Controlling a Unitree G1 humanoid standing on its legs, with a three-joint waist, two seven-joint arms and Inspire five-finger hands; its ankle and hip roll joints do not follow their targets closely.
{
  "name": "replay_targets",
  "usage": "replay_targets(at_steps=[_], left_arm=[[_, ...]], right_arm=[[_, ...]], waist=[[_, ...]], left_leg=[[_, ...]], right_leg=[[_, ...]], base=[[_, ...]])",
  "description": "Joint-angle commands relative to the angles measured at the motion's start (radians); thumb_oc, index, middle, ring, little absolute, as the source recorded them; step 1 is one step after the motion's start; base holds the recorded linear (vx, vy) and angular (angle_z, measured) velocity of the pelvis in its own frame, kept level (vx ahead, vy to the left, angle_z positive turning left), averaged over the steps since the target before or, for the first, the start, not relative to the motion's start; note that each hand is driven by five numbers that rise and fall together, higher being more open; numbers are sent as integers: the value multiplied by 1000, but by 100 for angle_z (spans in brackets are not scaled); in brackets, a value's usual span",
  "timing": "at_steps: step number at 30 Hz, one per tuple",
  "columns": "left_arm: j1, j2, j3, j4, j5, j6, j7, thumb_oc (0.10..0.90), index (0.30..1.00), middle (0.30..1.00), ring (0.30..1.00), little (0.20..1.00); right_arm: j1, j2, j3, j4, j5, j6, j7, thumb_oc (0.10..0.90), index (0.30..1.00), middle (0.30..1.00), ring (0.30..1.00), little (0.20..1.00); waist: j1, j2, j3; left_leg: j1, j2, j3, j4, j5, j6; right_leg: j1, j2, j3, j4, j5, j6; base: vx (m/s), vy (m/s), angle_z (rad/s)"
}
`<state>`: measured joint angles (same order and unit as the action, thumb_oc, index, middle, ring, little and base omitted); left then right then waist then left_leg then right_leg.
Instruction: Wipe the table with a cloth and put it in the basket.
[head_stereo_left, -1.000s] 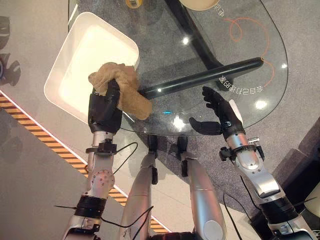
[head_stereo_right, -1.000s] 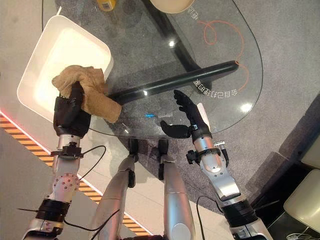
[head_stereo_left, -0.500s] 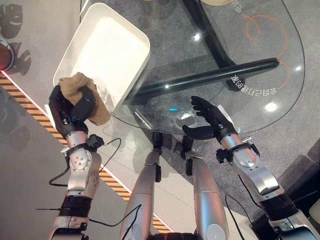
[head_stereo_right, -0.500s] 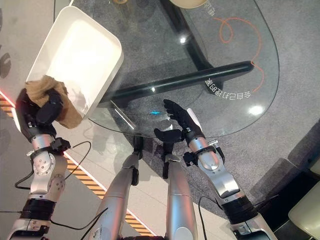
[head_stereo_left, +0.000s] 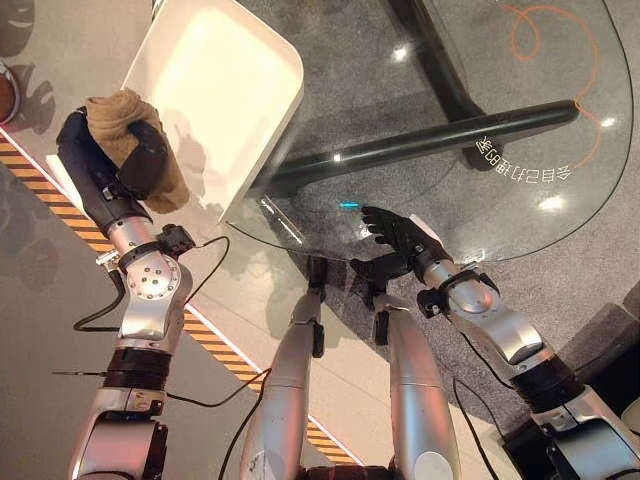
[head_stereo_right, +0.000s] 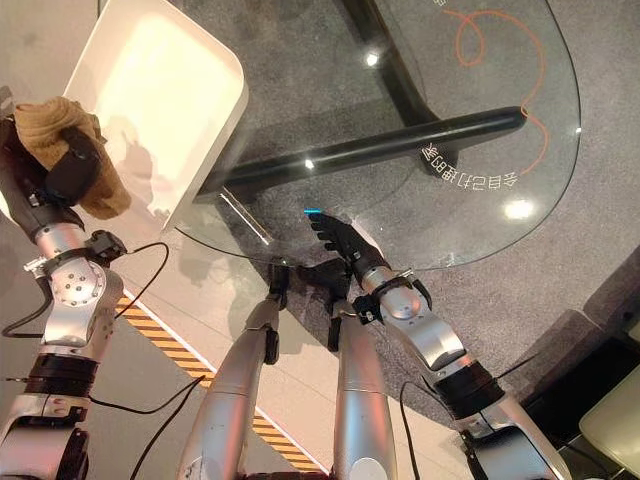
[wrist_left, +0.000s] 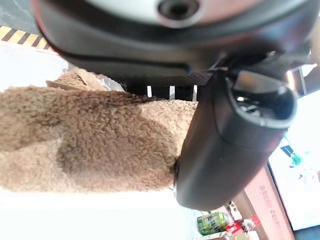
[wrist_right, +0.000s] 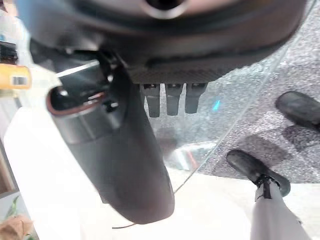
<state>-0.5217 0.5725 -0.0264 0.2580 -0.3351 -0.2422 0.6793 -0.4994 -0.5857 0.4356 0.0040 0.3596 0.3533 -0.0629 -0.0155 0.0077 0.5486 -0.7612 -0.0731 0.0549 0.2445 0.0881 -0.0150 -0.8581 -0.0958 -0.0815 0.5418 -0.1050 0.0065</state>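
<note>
A brown fuzzy cloth (head_stereo_left: 118, 112) is bunched in my left hand (head_stereo_left: 105, 175), whose fingers and thumb (wrist_left: 235, 145) curl round it; the cloth (wrist_left: 90, 145) fills the space past the thumb in the left wrist view. The hand holds it in the air just off the left rim of the white basket (head_stereo_left: 220, 90), over the floor. The basket stands on the left end of the glass table (head_stereo_left: 560, 80). My right hand (head_stereo_left: 400, 235) hovers at the table's near edge, open, fingers (wrist_right: 167, 100) straight and holding nothing.
A dark bar of the table's base (head_stereo_left: 430, 145) shows through the glass, along with an orange printed scribble (head_stereo_left: 540, 25). A black-and-yellow striped line (head_stereo_left: 60, 215) runs across the floor below my left arm. Grey carpet lies under the table.
My left hand has carried the cloth off the table's left end, out past the basket's left rim. The right hand has drawn back towards the near edge. The camera has shifted.
</note>
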Motion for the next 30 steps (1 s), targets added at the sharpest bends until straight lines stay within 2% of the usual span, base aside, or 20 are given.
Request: replay_targets(at_steps=[1,3,9,12,19,24,30], left_arm=[[-86,81,54,-40,124,-29,65,100,300,300,300,200],[-119,97,30,-5,150,8,74,100,300,300,300,200],[-177,115,-11,78,152,-2,106,100,300,300,300,200],[-211,125,-32,121,143,1,116,100,300,300,300,200],[-269,137,-77,227,141,4,126,100,300,300,300,200],[-342,170,-129,322,182,50,148,100,300,300,300,200],[-387,206,-164,383,206,72,157,100,300,300,300,200]], right_arm=[[-24,-16,39,-50,57,3,24,800,900,900,900,900],[-48,-23,57,-43,65,34,48,800,900,900,900,900],[-92,-51,107,-5,22,94,134,800,900,900,900,900],[-121,-70,137,16,46,111,169,800,900,900,900,900],[-142,-86,158,60,94,100,178,800,900,900,900,900],[-170,-95,162,90,104,84,185,800,900,900,900,900],[-173,-106,160,90,125,73,177,800,900,900,900,900]], waist=[[-29,43,-29],[-33,43,-29],[-41,43,-29],[-46,41,-29],[-57,35,-29],[-69,27,-29],[-78,18,-29]], left_leg=[[-73,-15,33,197,-139,15],[-90,-16,37,203,-140,15],[-123,-15,45,212,-142,14],[-135,-17,50,214,-142,14],[-171,-18,56,222,-137,12],[-208,-18,61,233,-134,12],[-229,-17,62,239,-134,7]], right_leg=[[12,22,41,-189,112,52],[-6,22,46,-194,121,55],[-42,21,57,-203,138,61],[-58,22,63,-205,144,64],[-97,23,73,-211,164,70],[-138,30,80,-200,172,73],[-159,31,86,-201,181,77]], base=[[23,58,-2],[34,76,-4],[27,52,-5],[28,63,-5],[21,54,-7],[10,42,-3],[5,13,-2]])
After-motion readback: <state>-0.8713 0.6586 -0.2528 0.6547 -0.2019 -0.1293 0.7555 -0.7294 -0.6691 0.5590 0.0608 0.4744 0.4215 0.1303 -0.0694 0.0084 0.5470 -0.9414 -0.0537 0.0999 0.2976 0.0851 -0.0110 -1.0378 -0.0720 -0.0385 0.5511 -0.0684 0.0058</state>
